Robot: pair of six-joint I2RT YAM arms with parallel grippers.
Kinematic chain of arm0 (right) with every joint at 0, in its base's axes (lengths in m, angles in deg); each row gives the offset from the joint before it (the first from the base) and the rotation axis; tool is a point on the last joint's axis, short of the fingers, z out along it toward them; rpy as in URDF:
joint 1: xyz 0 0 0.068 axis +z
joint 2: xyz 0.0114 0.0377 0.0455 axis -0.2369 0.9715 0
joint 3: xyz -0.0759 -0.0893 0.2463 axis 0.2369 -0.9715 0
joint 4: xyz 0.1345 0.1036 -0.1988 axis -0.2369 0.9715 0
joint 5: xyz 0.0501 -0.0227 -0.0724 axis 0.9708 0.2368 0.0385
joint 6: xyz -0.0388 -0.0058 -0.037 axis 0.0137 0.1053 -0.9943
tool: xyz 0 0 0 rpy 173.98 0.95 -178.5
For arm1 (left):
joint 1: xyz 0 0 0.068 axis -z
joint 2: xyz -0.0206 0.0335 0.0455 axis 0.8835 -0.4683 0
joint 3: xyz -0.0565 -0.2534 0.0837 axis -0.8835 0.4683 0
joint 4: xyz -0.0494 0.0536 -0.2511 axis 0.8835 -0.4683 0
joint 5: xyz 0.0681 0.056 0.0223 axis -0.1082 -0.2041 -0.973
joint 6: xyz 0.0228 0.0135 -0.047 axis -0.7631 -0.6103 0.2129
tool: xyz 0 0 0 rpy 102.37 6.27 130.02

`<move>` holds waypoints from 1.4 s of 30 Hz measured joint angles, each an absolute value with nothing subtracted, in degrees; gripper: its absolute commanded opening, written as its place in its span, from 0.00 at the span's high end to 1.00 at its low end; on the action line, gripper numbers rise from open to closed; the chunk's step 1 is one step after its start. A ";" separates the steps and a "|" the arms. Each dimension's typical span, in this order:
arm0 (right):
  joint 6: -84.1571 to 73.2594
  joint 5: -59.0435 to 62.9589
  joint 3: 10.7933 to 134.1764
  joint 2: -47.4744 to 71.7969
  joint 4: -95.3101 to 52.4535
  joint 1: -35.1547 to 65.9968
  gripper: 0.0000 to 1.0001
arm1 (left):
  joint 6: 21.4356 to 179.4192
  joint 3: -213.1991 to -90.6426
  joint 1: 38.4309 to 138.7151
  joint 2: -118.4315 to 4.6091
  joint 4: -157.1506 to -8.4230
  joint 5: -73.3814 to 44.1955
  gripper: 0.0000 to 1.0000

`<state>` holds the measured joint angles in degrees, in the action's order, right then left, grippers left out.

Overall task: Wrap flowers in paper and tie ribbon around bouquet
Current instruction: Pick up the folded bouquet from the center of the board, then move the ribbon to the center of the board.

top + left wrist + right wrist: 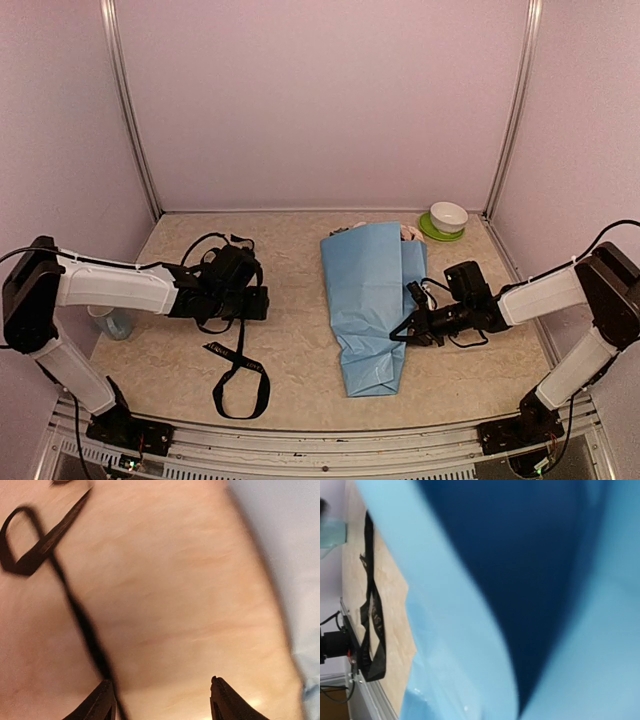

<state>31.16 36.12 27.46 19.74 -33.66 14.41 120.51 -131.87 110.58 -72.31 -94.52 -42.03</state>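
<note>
Black ribbon [240,372] trails on the table [300,250] just below your left claw [266,303]. In the left wrist view it runs up from beside one fingertip [102,702] into a loop further out. That claw stands open, with only bare tabletop between its fingers (nothing is held).

Your right claw [398,336] is closed, with its tip against the near right edge of the paper [365,285]. You cannot tell from these views whether a fold is pinched in it. Its wrist camera is filled by the sheet, light blue outside and navy inside.

The paper lies folded lengthwise to the left of that claw. The flowers [410,233] are mostly hidden under it, with a pale bit showing at the far end. Beyond the right claw, a white bowl [449,214] sits on a green plate [430,231].
</note>
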 measured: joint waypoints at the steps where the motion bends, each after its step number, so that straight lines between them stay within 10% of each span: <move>1: 30.78 35.94 27.61 19.68 -33.16 14.41 1.00 | 122.17 -128.31 108.49 -71.09 -95.72 -42.54 0.30; 18: 27.83 34.98 28.84 19.68 -30.06 14.41 1.00 | 126.45 -120.53 97.14 -73.91 -87.90 -35.02 0.33; 26: 27.81 35.03 29.14 19.68 -29.66 14.41 1.00 | 124.62 -126.93 96.99 -81.36 -85.93 -33.71 1.00; 42: 27.09 37.43 38.48 22.61 -26.67 13.84 1.00 | 103.52 -142.23 127.48 -72.97 -94.85 -26.19 1.00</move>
<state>27.09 37.43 38.48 22.61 -26.67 13.84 103.52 -142.23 127.48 -72.97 -94.85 -26.19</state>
